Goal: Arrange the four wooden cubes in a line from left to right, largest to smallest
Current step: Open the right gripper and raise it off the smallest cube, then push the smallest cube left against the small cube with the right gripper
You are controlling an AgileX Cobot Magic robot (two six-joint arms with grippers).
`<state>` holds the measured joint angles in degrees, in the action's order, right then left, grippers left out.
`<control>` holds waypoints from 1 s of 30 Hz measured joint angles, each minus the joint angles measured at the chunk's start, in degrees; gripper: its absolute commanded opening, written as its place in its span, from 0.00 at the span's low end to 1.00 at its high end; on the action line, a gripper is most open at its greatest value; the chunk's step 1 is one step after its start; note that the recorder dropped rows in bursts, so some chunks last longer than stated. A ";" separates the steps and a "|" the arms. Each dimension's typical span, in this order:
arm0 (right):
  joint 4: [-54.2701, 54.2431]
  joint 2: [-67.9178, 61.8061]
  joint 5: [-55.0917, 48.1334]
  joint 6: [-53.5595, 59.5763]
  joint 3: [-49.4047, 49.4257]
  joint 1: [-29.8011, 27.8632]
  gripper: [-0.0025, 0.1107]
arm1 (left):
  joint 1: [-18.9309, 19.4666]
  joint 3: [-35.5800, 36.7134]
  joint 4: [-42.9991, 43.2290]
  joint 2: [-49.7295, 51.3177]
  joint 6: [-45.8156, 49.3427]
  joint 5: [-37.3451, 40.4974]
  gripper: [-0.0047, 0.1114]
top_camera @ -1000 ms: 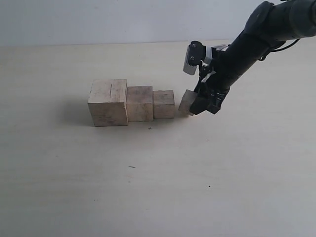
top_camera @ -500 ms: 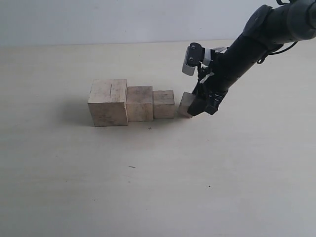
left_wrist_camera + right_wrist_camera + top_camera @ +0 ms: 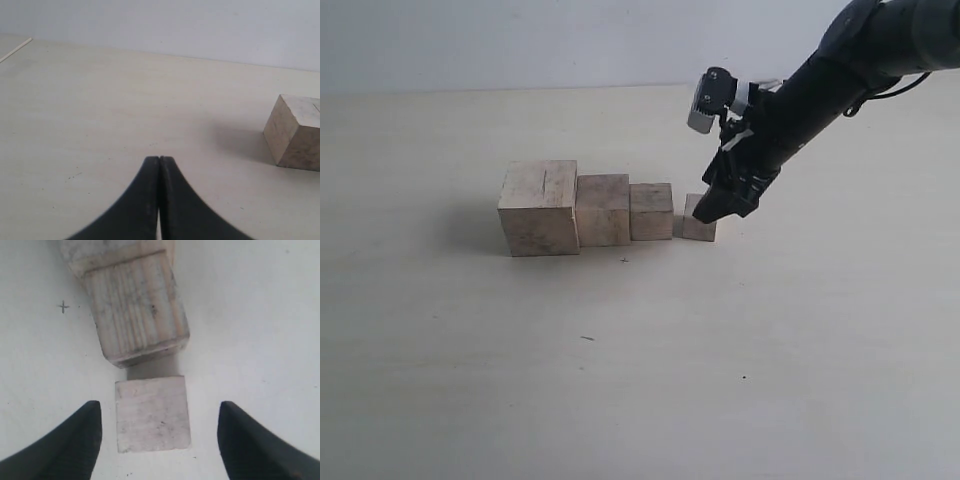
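Note:
The four wooden cubes stand in a row on the table: the largest, with a thin dark groove on top, at the left, then the second, the third and the smallest at the right. My right gripper hangs just above the smallest cube, open, its fingers apart from the cube's sides. The third cube lies a small gap beyond it. My left gripper is shut on nothing, with the largest cube off to one side.
The pale table stretches bare around the row. A light wall closes the far edge. The right arm reaches in from the upper right.
The right gripper has opened and lifted a little, letting go of the smallest cube. That cube was tilted and now rests flat at the row's right end.

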<state>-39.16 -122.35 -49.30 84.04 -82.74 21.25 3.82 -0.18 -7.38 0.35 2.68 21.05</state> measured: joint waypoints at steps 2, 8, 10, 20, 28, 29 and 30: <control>0.00 1.51 0.26 -0.73 0.00 0.00 0.58 | 0.00 0.00 0.00 0.00 0.00 0.00 0.04; 1.43 5.73 2.34 -11.30 -0.15 0.00 0.50 | 0.00 0.00 0.00 0.00 0.00 0.00 0.04; 4.27 6.13 3.23 -20.23 -0.15 0.00 0.44 | 0.00 0.00 0.00 0.00 0.00 0.00 0.04; 15.17 6.13 0.59 -61.16 -0.15 0.00 0.02 | 0.00 0.00 0.00 0.00 0.00 0.00 0.04; 15.40 3.70 -3.72 -69.32 -0.15 0.00 0.02 | 0.00 0.00 0.00 0.00 0.00 0.00 0.04; 15.40 3.17 -3.88 -69.77 -0.15 0.00 0.02 | 0.00 0.00 0.00 0.00 0.00 0.00 0.04; 15.40 2.59 -4.15 -70.04 -0.15 0.00 0.02 | 0.00 0.00 0.00 0.00 0.00 0.00 0.04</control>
<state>-23.77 -119.76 -53.44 13.99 -82.90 21.25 3.82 -0.18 -7.38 0.35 2.68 21.05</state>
